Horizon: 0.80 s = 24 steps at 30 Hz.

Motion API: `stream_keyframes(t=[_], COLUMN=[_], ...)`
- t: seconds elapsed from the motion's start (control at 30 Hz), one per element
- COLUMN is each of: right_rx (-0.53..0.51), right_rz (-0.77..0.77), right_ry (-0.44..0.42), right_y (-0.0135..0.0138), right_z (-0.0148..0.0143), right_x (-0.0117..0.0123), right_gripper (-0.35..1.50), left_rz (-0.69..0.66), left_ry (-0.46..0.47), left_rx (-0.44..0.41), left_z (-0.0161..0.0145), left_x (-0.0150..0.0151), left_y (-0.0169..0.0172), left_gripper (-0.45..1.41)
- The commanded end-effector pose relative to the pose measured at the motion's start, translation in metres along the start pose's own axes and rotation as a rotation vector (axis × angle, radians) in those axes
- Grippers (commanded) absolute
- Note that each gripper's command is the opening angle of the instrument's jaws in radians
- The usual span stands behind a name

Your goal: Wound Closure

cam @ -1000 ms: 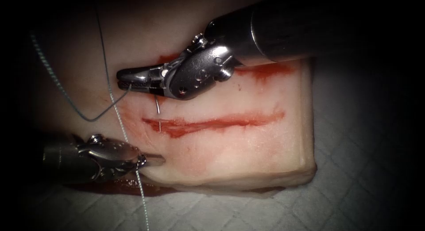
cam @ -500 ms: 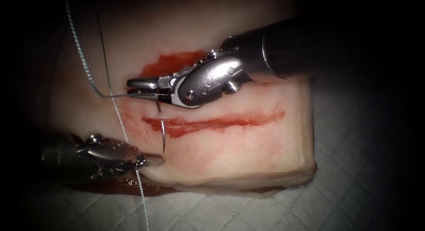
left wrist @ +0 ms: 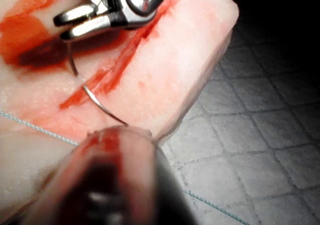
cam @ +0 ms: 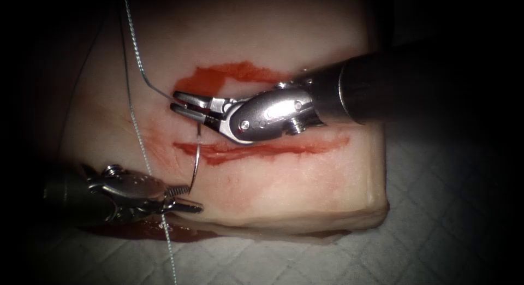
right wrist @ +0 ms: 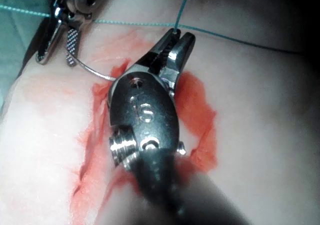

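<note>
My right tool [cam: 183,102] grips the needle [cam: 195,154] (tail end); my left tool [cam: 188,200] gapes empty, so grasp squarely behind the tip.

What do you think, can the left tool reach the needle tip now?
Probably yes: the left tool, jaws open, sits right beside the tip of the needle, nothing between them, while the right tool grips its other end.

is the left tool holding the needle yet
No, the left tool has its jaws open around the tip of the needle, while the right tool grips its other end.
</note>
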Motion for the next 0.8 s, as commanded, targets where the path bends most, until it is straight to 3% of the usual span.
stream_keyframes(t=[0.03, 0.2, 0.3, 0.4, 0.47, 0.5, 0.53, 0.67, 0.7, 0.73, 0.77, 0.8], right_rx=[0.0, 0.014, 0.012, 0.01, 0.009, 0.009, 0.008, 0.007, 0.007, 0.007, 0.007, 0.006], right_rz=[0.032, 0.146, 0.184, 0.209, 0.213, 0.213, 0.222, 0.225, 0.225, 0.225, 0.225, 0.225], right_ry=[-0.01, -0.036, -0.037, -0.037, -0.038, -0.038, -0.038, -0.039, -0.039, -0.039, -0.039, -0.039], right_y=[0.0001, -0.0004, -0.0007, -0.0009, -0.0009, -0.0009, -0.0008, -0.0007, -0.0007, -0.0007, -0.0007, -0.0007], right_z=[0.001, 0.0011, 0.0011, 0.001, 0.001, 0.001, 0.0009, 0.0008, 0.0008, 0.0008, 0.0008, 0.0008], right_x=[0.0007, 0.0012, 0.0019, 0.0026, 0.0029, 0.0029, 0.0031, 0.0035, 0.0035, 0.0036, 0.0036, 0.0036], right_gripper=[-0.35, -0.35, -0.35, -0.35, -0.35, -0.35, -0.35, -0.35, -0.35, -0.35, -0.35, -0.35], left_rz=[0.022, 0.11, 0.143, 0.411, 0.534, 0.534, 0.729, 1.022, 1.022, 1.236, 1.236, 1.342], left_ry=[0.003, 0.032, 0.047, 0.02, 0.004, 0.004, -0.022, -0.092, -0.092, -0.134, -0.134, -0.158], left_rx=[-0.004, 0.038, 0.056, 0.118, 0.159, 0.159, 0.182, 0.208, 0.208, 0.213, 0.213, 0.212], left_z=[0.0007, -0.0012, -0.0032, -0.0047, -0.0051, -0.0051, -0.0053, -0.0048, -0.0048, -0.0046, -0.0046, -0.0045], left_x=[-0.0001, -0.0015, -0.0018, -0.002, -0.002, -0.002, -0.0021, -0.0022, -0.0022, -0.0027, -0.0027, -0.0029], left_y=[0.0, 0.0002, 0.0005, 0.001, 0.001, 0.001, 0.001, 0.0018, 0.0018, 0.0024, 0.0024, 0.0026], left_gripper=[0.73, 1.13, 1.11, 1.09, 1.03, 1.03, 0.89, 0.56, 0.56, 0.57, 0.57, 0.59])
